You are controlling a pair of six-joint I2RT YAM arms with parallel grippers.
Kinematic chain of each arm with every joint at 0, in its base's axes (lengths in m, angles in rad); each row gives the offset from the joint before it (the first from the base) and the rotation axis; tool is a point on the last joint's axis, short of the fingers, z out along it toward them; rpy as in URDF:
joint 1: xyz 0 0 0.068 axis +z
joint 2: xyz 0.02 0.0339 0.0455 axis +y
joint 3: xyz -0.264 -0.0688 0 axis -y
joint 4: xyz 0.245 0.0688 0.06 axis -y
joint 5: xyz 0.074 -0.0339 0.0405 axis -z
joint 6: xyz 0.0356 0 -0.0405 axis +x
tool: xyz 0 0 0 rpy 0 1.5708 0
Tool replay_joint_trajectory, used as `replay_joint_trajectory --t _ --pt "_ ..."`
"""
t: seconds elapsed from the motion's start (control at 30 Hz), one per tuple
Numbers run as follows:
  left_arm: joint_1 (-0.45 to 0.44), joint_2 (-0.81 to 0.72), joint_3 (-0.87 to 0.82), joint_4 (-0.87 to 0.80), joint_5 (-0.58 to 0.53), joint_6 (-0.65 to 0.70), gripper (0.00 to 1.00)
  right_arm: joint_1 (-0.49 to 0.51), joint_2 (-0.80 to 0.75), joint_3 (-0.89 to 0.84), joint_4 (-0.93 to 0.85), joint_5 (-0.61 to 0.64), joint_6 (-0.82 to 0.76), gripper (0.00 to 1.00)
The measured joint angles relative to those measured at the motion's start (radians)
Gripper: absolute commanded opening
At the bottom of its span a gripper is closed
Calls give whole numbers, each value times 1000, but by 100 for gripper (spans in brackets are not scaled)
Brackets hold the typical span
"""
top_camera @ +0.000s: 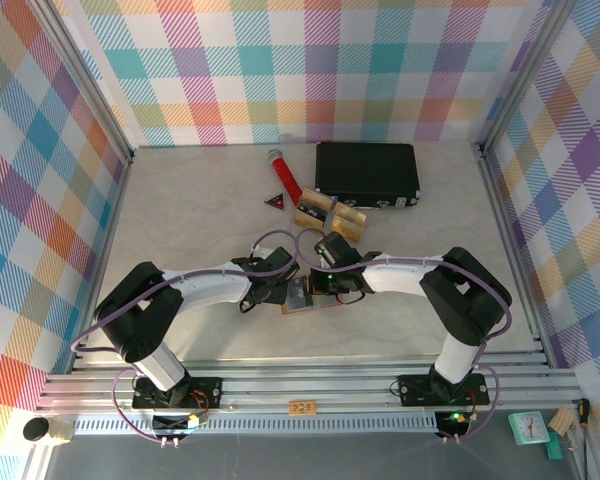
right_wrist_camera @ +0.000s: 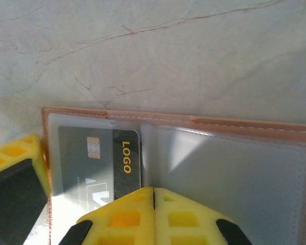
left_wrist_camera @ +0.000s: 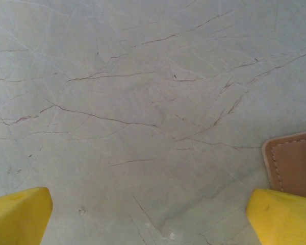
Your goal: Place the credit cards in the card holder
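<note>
While the top view shows two tan objects (top_camera: 315,208) near the black case (top_camera: 367,172), the right wrist view adds one dark card (right_wrist_camera: 99,158) sleeved inside the open holder (right_wrist_camera: 194,125). The right gripper (right_wrist_camera: 153,196), jaws pressed together, sits over the holder's middle. The left gripper (left_wrist_camera: 150,217) is spread wide, with the holder's corner just beside one finger.
</note>
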Motion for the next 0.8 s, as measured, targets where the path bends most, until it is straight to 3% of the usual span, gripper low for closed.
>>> replay_joint_trajectory --t 0.5,0.8 --pt "-2 -10 -3 -1 -12 0 100 32 -18 9 -1 -5 41 0" --pt "18 -118 -34 6 4 0 100 40 -116 -1 -17 18 37 0"
